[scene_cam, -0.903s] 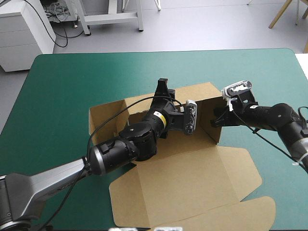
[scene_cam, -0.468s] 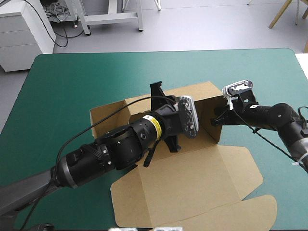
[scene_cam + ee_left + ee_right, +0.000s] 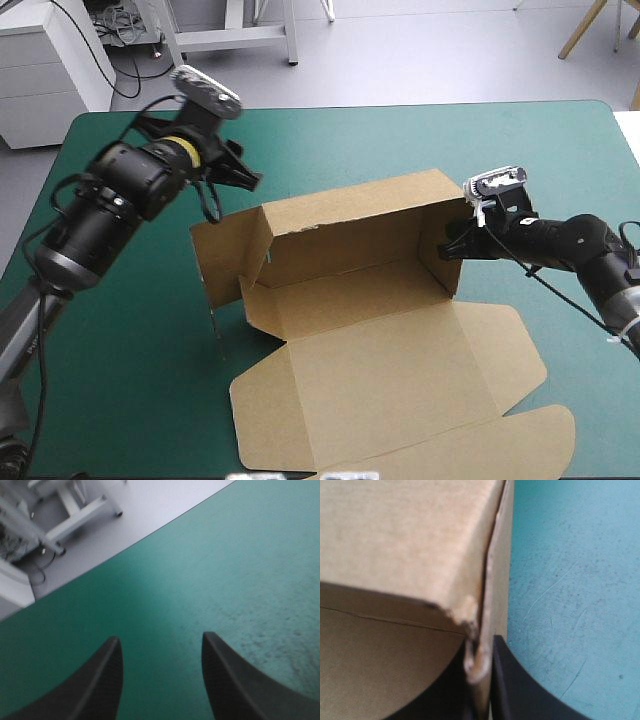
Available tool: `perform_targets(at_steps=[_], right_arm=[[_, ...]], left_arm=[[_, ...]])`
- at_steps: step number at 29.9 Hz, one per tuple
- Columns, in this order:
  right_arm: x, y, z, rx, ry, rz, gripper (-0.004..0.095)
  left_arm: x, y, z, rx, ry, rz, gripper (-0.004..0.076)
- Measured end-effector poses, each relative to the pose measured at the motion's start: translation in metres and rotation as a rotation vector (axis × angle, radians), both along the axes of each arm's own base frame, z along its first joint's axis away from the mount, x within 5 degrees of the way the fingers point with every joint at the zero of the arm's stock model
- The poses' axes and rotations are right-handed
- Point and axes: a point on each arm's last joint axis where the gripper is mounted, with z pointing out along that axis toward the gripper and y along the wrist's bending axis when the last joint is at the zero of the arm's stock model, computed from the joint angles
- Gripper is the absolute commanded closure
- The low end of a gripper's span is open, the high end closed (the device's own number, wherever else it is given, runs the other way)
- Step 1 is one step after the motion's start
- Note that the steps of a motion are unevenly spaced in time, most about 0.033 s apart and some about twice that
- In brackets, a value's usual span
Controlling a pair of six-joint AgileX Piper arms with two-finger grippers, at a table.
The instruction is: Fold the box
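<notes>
High view: the box (image 3: 350, 270) sits mid-table on the teal-green cover (image 3: 400, 140), far and right walls up, lid flat on the near side. The left gripper (image 3: 248, 180) hangs over the far-left area, well apart from it. The right gripper (image 3: 450, 245) is at the right wall.

Left wrist view: black fingers (image 3: 100, 680) spread wide, nothing between them.

Right wrist view: jaws pinched nearly closed on the box's wall edge.

**Three views, one table**

The high view looks forward and down from behind and above, taking in the whole table (image 3: 330, 140). The left wrist view looks along the left gripper (image 3: 160, 637), across bare cover (image 3: 225, 580) toward the far edge. The right wrist view sits hard against the box (image 3: 395, 540) wall. The high view shares both patches.
</notes>
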Motion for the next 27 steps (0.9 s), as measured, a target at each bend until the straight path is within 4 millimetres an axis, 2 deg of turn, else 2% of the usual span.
perform_targets(at_steps=[4,7,9,12,16,19,23,27], right_arm=[[0.001,-0.001,0.000,0.007,0.000,-0.021,0.0926],[0.002,-0.002,0.001,0.018,-0.004,-0.048,0.0926],[0.003,-0.003,0.001,0.026,-0.006,-0.066,0.0925],[0.004,-0.004,0.003,0.028,-0.001,-0.093,0.0925],[0.006,-0.008,0.012,0.006,0.014,-0.134,0.0926],[0.010,-0.012,0.022,-0.032,0.036,-0.164,0.0925],[0.017,-0.014,0.036,-0.061,0.088,-0.190,0.0925],[0.028,-0.015,0.045,-0.081,0.148,-0.187,0.0925]], left_arm=[[0.018,0.062,-0.006,-0.088,0.093,0.195,0.0377],[0.023,0.099,-0.010,-0.134,0.139,0.295,0.0401],[0.024,0.118,-0.016,-0.163,0.158,0.355,0.0419],[0.023,0.144,-0.036,-0.169,0.217,0.436,0.0443],[0.019,0.158,-0.077,-0.177,0.338,0.503,0.0476],[0.013,0.159,-0.103,-0.196,0.419,0.536,0.0500],[0.008,0.155,-0.117,-0.245,0.445,0.537,0.0516],[0.003,0.152,-0.112,-0.278,0.431,0.528,0.0516]])
